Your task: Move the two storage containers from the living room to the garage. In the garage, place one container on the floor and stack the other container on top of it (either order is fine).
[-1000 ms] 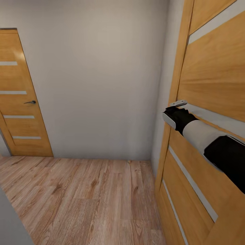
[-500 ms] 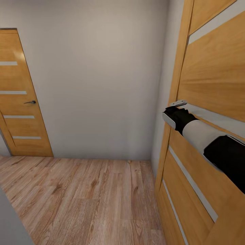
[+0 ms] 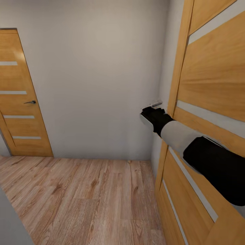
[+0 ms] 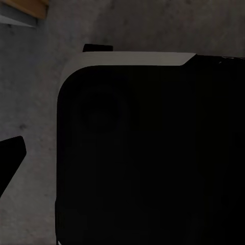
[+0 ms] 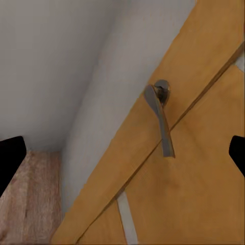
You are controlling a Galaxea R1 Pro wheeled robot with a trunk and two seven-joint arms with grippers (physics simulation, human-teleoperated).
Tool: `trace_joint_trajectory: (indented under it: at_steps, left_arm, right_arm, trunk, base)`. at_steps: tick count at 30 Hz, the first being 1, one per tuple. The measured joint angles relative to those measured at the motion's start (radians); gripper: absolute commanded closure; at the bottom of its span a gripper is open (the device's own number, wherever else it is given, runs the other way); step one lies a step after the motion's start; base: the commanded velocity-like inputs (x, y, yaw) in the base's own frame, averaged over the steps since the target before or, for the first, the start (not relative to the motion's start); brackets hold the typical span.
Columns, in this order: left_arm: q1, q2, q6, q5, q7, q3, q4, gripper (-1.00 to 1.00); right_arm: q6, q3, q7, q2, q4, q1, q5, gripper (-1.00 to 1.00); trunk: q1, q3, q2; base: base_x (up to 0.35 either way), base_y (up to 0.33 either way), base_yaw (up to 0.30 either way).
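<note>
Right wrist: curved metal handle (image 5: 161, 118) (smooth) on wooden door (image 5: 194, 194).

Head camera overlooks hallway; right wrist camera closely faces the door handle (image 5: 161, 115).

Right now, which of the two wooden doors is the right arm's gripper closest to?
The near door along the right wall. The right gripper hovers by its frame edge, facing its lever handle. The far door stands closed across the room.
</note>
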Motion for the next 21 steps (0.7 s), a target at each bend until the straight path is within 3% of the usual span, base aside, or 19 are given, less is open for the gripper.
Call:
trace_joint_trajectory:
  at_steps: [2, 8, 12, 18, 19, 21]
  left_arm:
    - [0.0, 0.0, 0.0, 0.0, 0.0, 0.0, 0.0, -1.0]
    - [0.0, 0.0, 0.0, 0.0, 0.0, 0.001, 0.0, -1.0]
    - [0.0, 0.0, 0.0, 0.0, 0.0, 0.001, 0.0, -1.0]
    - [0.0, 0.0, 0.0, 0.0, 0.0, 0.001, 0.0, -1.0]
    - [0.0, 0.0, 0.0, 0.0, 0.001, 0.001, 0.0, -1.0]
    - [0.0, 0.0, 0.0, 0.0, 0.001, 0.001, 0.0, -1.0]
  right_arm:
    - [0.005, 0.001, -0.001, 0.028, 0.0, 0.0, 0.0, -1.0]
    - [0.014, 0.003, -0.001, 0.028, -0.003, 0.0, -0.002, -1.0]
    - [0.007, 0.003, 0.015, 0.028, -0.028, 0.002, -0.028, -1.0]
    - [-0.027, 0.004, 0.161, 0.028, -0.191, 0.025, -0.169, -1.0]
    - [-0.048, 0.006, 0.195, 0.028, -0.219, 0.053, -0.198, -1.0]
    - [-0.068, 0.01, 0.221, 0.028, -0.249, 0.108, -0.214, -1.0]
  trunk:
    - [0.0, 0.0, 0.0]
    - [0.0, 0.0, 0.0]
    - [0.0, 0.0, 0.0]
    - [0.0, 0.0, 0.0]
    - [0.0, 0.0, 0.0]
    - [0.0, 0.0, 0.0]
  base:
    - [0.0, 0.0, 0.0]
    - [0.0, 0.0, 0.0]
    - [0.0, 0.0, 0.0]
    - [0.0, 0.0, 0.0]
    - [0.0, 0.0, 0.0]
    - [0.0, 0.0, 0.0]
